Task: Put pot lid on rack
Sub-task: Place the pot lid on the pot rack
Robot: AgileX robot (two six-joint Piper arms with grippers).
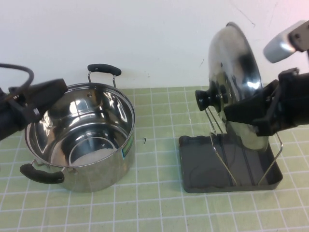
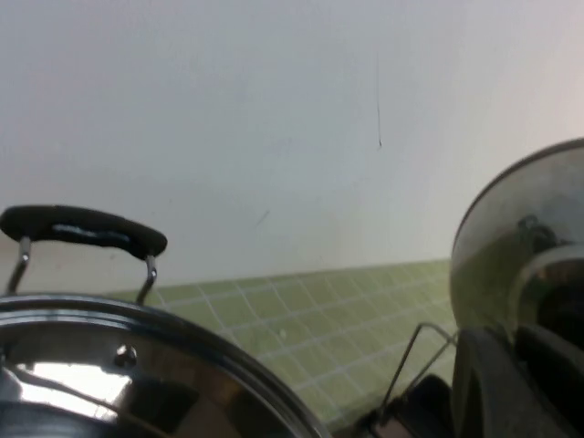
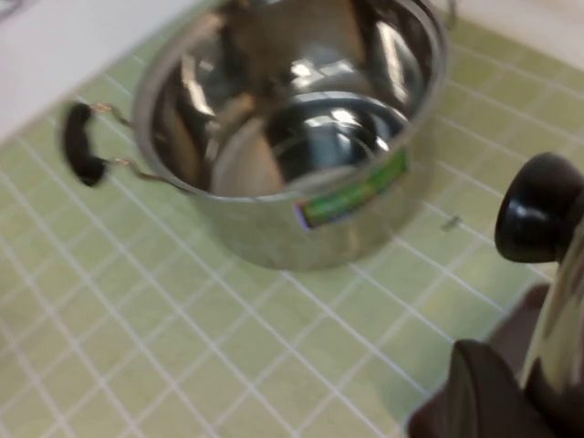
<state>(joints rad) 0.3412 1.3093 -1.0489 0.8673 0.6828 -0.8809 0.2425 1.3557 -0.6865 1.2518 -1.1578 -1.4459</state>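
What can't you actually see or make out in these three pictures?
- Left gripper: high view, fingers end at the pot rim; opening unreadable.
- Right gripper: at the pot lid; the arm hides its far finger.
- Lid's lower edge: whether it rests in the rack is hard to tell.
- Pot label: right wrist view, too blurred to read.

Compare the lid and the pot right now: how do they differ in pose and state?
The lid is held on edge at the rack, knob facing the pot; the pot sits upright on the table, open and empty. The right gripper is at the lid's rim; the left gripper only hovers by the pot's rim. The lid is a shallow dome with one knob; the pot is deep with two handles. Both are shiny steel with black fittings.
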